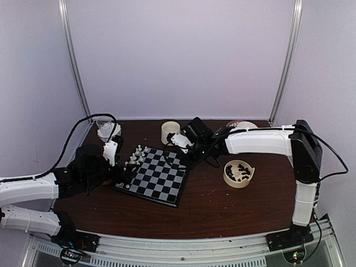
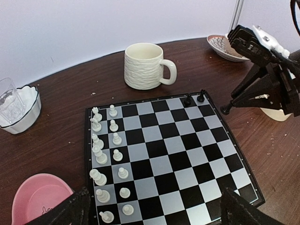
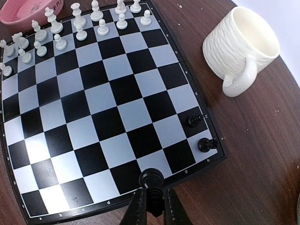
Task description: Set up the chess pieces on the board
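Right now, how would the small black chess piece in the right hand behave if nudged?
Likely rigid and very light: the small black chess piece is tiny beside the cream ribbed mug. Its glossy round top could slip in the right hand. Slim like the white chess pieces, it would probably tip easily.

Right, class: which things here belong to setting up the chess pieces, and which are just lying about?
Job: board, white pieces, black pieces, black piece pinched in right hand, bowl of spare black pieces.
Lying about: mug, pink bowl, glass, white bowl, patterned dish.
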